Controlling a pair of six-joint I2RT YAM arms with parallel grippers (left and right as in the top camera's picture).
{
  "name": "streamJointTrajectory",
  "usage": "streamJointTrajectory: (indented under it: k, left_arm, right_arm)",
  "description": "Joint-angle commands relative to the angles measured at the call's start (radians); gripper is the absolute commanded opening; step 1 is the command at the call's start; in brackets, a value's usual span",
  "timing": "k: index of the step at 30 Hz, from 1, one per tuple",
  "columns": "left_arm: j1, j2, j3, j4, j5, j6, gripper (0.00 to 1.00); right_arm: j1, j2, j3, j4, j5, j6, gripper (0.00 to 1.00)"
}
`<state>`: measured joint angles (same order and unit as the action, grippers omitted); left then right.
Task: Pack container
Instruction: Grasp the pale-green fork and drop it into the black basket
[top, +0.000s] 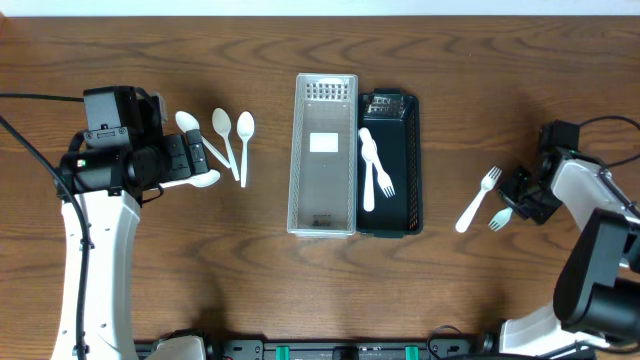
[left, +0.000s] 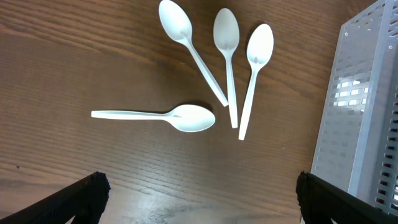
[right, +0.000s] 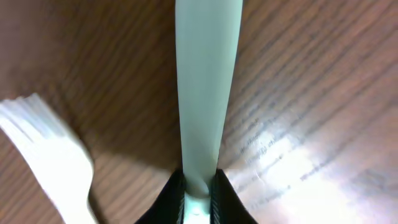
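Note:
A black container (top: 408, 165) at the centre holds two white forks (top: 374, 168). A grey-white basket stands against its left side. Several white spoons (top: 232, 140) lie on the table at the left; they also show in the left wrist view (left: 230, 68). My left gripper (top: 190, 158) is open and empty over the spoons (left: 199, 186). My right gripper (top: 517, 203) is shut on the handle of a white fork (right: 204, 93) low over the table. Another white fork (top: 478, 200) lies beside it, its tines in the right wrist view (right: 50, 149).
The grey-white basket's perforated side (left: 360, 124) shows at the right of the left wrist view. Wooden table (top: 470, 110) with a loose white fork on it lies between the container and the right arm. A black cable (top: 30, 150) runs along the left arm.

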<state>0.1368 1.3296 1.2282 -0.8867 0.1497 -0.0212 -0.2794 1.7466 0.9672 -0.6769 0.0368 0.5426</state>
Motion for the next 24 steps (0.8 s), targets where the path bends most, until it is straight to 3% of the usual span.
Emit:
streamJointTrajectory:
  k: [1, 6, 12, 18, 24]
  left_arm:
    - [0.005, 0.008, 0.019, -0.003, -0.012, 0.018, 0.98]
    - [0.005, 0.008, 0.019, -0.002, -0.012, 0.018, 0.98]
    - [0.005, 0.008, 0.019, -0.002, -0.012, 0.018, 0.98]
    - [0.005, 0.008, 0.019, -0.003, -0.012, 0.018, 0.98]
    - [0.005, 0.008, 0.019, -0.002, -0.012, 0.018, 0.98]
  right_arm:
    - [0.015, -0.137, 0.001, -0.006, 0.010, -0.057, 0.02]
    - [0.110, -0.336, 0.001, -0.004, -0.132, -0.130, 0.01]
    - [0.348, -0.485, 0.001, 0.071, -0.288, -0.127, 0.01]
    - [0.592, -0.390, 0.000, 0.143, -0.132, -0.079, 0.01]
    - [0.681, -0.166, 0.001, 0.269, -0.126, -0.132, 0.05]
